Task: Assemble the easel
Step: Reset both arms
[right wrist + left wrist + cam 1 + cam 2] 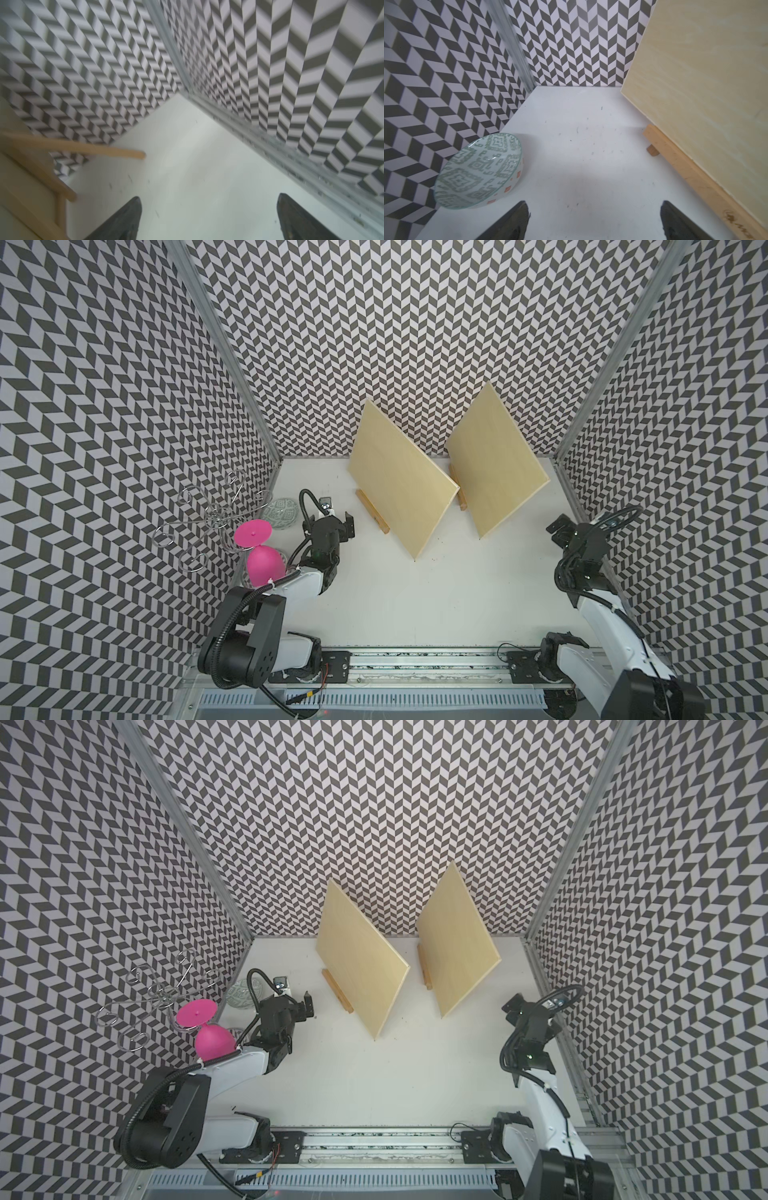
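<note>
Two panels stand tilted on easels along the counter's (436, 605) back edge: left panel (399, 485), right panel (494, 472), a narrow gap between them. The left tool (348, 526) is spread wide and empty near the left easel's ledge (685, 172). The right tool (557, 526) gapes empty by the right edge. The front half is open room. Only the left wrist view shows the patterned bowl (479, 172) whole, and both wrist views show part of an easel.

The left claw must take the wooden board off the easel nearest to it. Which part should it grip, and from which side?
Likely the free side edge of the board nearest the robot, approached from the front by the open left claw. The panel is thin and leans back on the easel ledge, so only its edges fit between the jaws.
</note>
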`<state>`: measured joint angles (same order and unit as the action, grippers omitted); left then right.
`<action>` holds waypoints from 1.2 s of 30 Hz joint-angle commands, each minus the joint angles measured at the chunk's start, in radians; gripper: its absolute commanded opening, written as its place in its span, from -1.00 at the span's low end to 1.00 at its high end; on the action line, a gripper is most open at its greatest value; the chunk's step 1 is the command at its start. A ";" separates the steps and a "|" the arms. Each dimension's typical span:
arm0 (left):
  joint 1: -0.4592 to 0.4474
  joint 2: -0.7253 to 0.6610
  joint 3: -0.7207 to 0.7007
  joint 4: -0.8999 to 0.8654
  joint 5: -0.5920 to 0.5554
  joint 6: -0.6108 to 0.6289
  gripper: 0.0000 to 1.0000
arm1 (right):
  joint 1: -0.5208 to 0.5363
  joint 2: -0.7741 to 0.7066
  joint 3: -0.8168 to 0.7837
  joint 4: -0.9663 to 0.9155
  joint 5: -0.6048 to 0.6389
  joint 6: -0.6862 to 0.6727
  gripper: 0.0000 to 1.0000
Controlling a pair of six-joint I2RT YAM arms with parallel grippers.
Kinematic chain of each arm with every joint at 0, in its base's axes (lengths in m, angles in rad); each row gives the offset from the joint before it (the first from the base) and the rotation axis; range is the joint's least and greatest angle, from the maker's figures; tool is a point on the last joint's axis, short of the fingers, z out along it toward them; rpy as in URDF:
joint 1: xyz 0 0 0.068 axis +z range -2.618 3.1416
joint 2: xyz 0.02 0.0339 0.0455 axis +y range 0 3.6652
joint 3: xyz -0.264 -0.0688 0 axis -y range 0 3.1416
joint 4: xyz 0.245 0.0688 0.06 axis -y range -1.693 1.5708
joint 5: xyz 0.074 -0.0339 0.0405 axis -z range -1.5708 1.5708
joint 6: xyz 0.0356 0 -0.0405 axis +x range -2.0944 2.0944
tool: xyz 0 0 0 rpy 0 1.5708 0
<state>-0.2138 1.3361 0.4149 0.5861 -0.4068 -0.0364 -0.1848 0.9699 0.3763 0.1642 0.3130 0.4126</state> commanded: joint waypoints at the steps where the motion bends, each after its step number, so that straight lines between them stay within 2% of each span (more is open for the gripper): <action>1: 0.040 -0.004 -0.056 0.218 0.046 0.056 0.99 | 0.003 0.064 -0.059 0.340 -0.071 -0.062 0.98; 6: 0.061 0.076 -0.128 0.469 0.114 0.099 0.99 | 0.071 0.262 -0.113 0.593 -0.090 -0.151 0.98; 7: 0.063 0.080 -0.124 0.473 0.127 0.106 0.99 | 0.087 0.297 -0.104 0.621 -0.092 -0.170 0.98; 8: 0.073 0.080 -0.122 0.470 0.163 0.107 0.99 | 0.110 0.319 -0.067 0.578 -0.104 -0.195 0.99; 9: 0.085 0.088 -0.132 0.505 0.205 0.114 0.99 | 0.140 0.341 -0.056 0.619 -0.099 -0.228 0.98; 11: 0.114 0.118 -0.119 0.525 0.245 0.103 0.99 | 0.183 0.370 -0.066 0.718 -0.119 -0.271 0.98; 13: 0.141 0.146 -0.119 0.525 0.298 0.085 0.99 | 0.193 0.396 -0.100 0.868 -0.199 -0.329 0.99; 15: 0.151 0.175 -0.182 0.677 0.347 0.098 0.99 | 0.212 0.407 -0.097 0.886 -0.149 -0.353 0.98; 16: 0.156 0.179 -0.198 0.699 0.368 0.095 0.99 | 0.212 0.406 -0.114 0.920 -0.139 -0.353 0.98; 19: 0.159 0.228 -0.220 0.805 0.361 0.097 0.99 | 0.214 0.436 -0.273 1.212 -0.163 -0.374 0.98; 22: 0.161 0.206 -0.168 0.665 0.293 0.057 0.99 | 0.214 0.571 -0.293 1.398 -0.114 -0.352 0.98; 23: 0.176 0.219 -0.162 0.671 0.282 0.038 0.99 | 0.214 0.618 -0.279 1.452 -0.119 -0.361 0.98; 24: 0.193 0.226 -0.164 0.690 0.306 0.024 0.99 | 0.219 0.602 -0.257 1.388 -0.117 -0.364 0.99; 26: 0.196 0.217 -0.156 0.660 0.309 0.023 0.99 | 0.223 0.538 -0.148 1.069 -0.092 -0.353 0.99; 27: 0.195 0.215 -0.157 0.656 0.309 0.023 0.99 | 0.234 0.554 -0.124 1.065 -0.069 -0.361 0.99; 29: 0.193 0.219 -0.166 0.683 0.306 0.026 0.99 | 0.258 0.611 -0.180 1.259 -0.018 -0.381 0.98; 34: 0.192 0.219 -0.163 0.673 0.305 0.026 0.99 | 0.262 0.557 -0.123 1.080 -0.020 -0.373 0.99; 36: 0.192 0.219 -0.163 0.674 0.306 0.026 0.99 | 0.263 0.568 -0.132 1.119 -0.015 -0.370 0.98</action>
<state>-0.0235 1.5543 0.2455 1.2362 -0.0990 0.0029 0.0719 1.5501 0.2337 1.2583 0.2668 0.0521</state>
